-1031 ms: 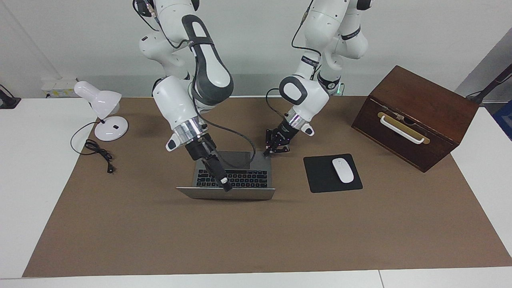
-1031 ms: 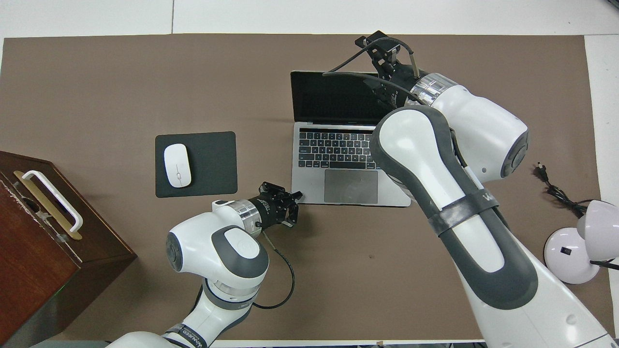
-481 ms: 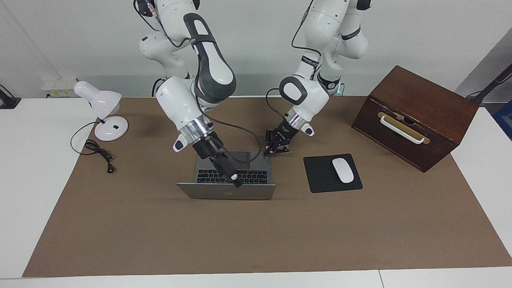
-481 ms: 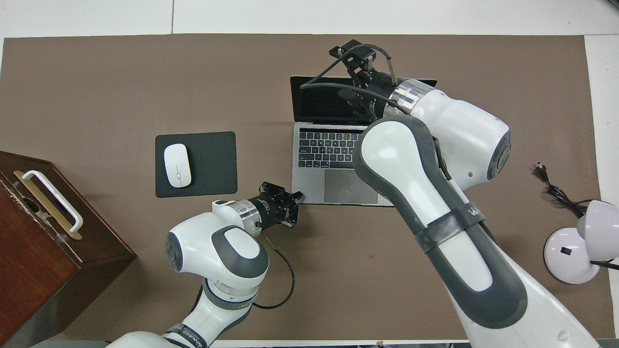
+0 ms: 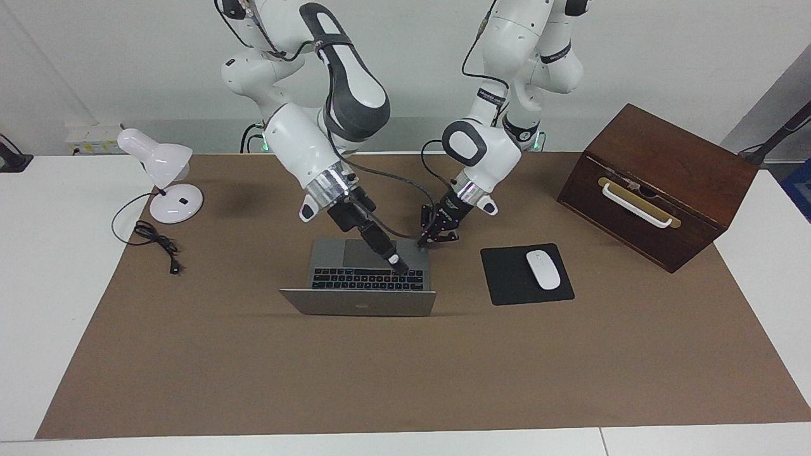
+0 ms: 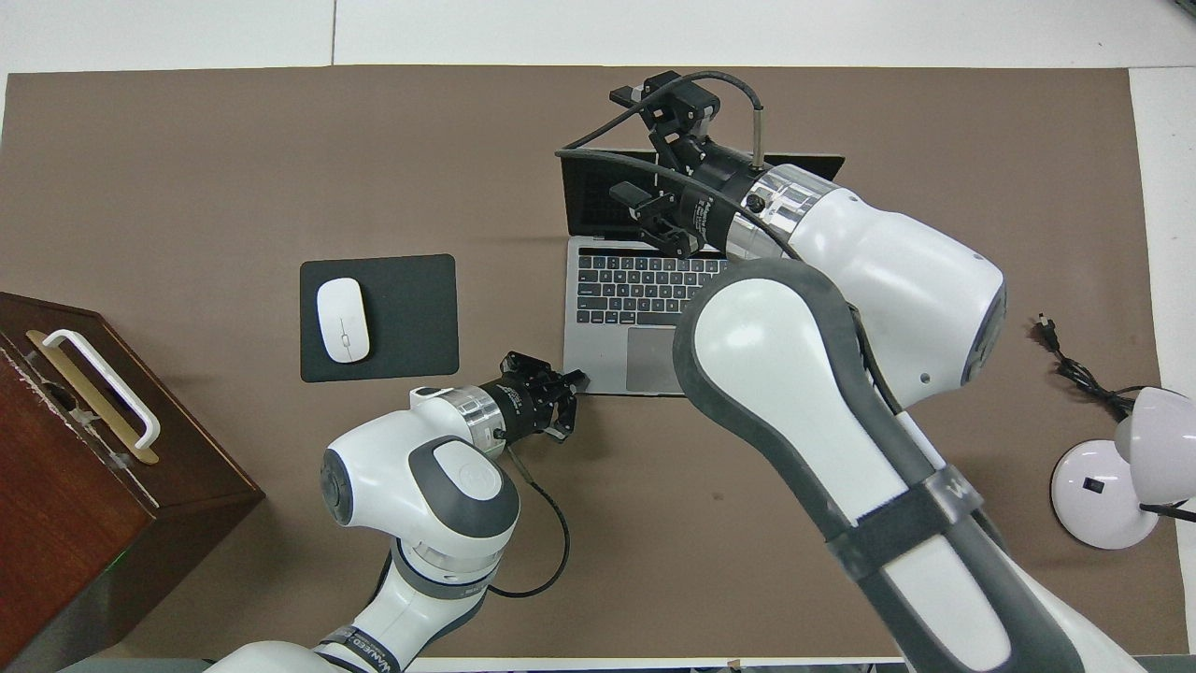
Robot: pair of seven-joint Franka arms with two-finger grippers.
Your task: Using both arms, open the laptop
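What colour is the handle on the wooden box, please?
White handle on a brass-coloured plate, clearest in the facing view.

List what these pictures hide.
- Overhead view: the white right arm covers part of the thin silver-grey laptop's trackpad and keyboard.
- Facing view: its screen faces away; the lid's back shows.
- Overhead view: the frame edge cuts off the brown wooden box and white desk lamp.

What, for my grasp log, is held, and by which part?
Nothing gripped: the shut left gripper presses the laptop's base corner; right gripper hangs over its keyboard.
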